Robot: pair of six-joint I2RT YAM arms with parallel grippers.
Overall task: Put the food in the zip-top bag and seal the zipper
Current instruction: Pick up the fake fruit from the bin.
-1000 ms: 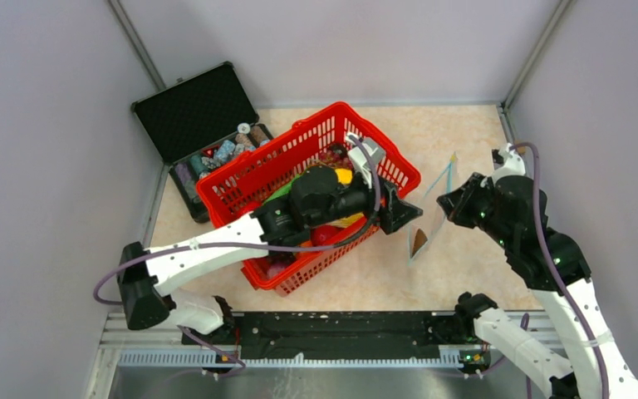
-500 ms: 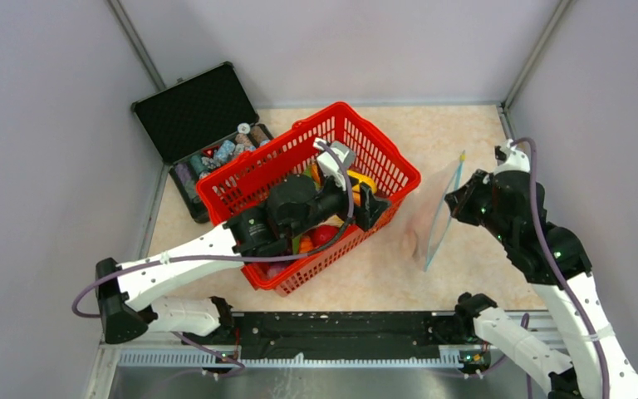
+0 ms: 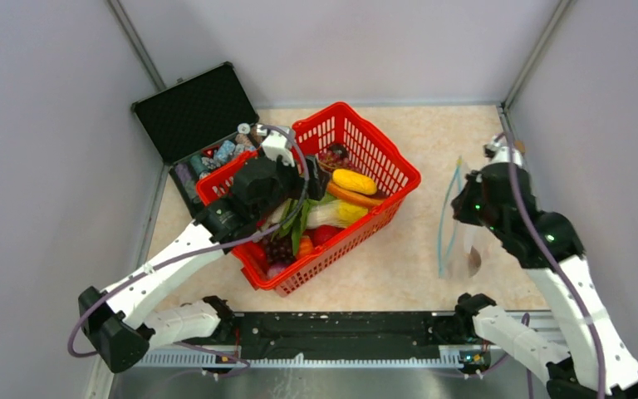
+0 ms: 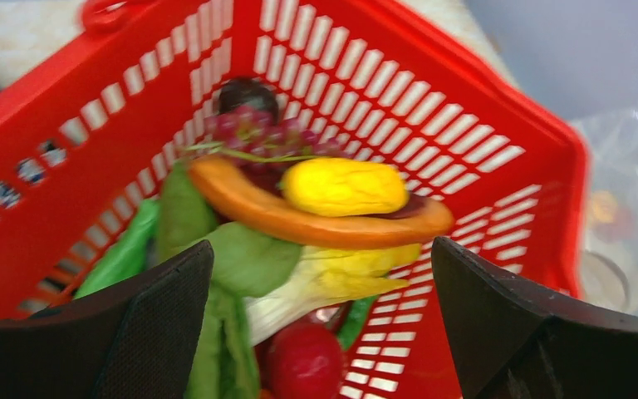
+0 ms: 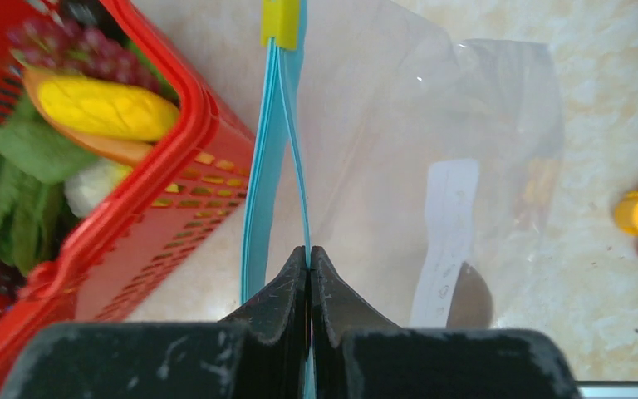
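From both wrists: yellow slider topping zipper clamped in right claw beside basket; left claw spread wide over basket's food.

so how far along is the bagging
Done: one brown piece looks to be in the bag. In hand: right gripper shut on the zipper, holding the bag up; left gripper open over the basket. Left: more food lies in the basket, zipper unsealed.
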